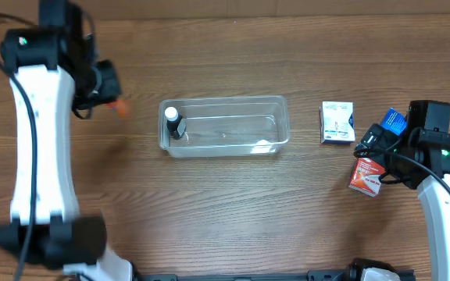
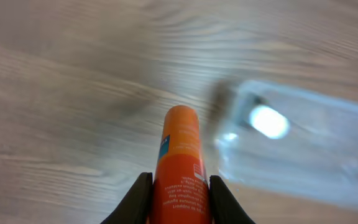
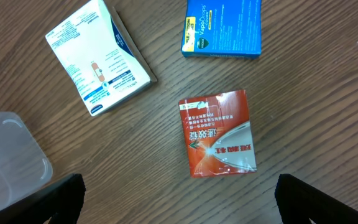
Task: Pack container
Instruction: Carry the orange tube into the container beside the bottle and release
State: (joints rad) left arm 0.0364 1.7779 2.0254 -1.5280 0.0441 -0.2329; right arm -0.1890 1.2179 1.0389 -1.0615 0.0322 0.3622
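While left gripper (image 2: 180, 184) clamps orange bottle (image 2: 180, 152), container (image 1: 225, 100) sits nearby.
Right gripper (image 3: 179, 184): jaws spread near red box (image 3: 217, 133).

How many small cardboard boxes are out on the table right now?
3. The white box lies just right of the container, the blue box farther right, and the red box nearer the robot. None seems hidden.

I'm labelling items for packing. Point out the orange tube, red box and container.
orange tube (image 2: 180, 168): left wrist view, its body.
red box (image 3: 218, 134): right wrist view, top face.
container (image 1: 225, 100): overhead view, far rim.
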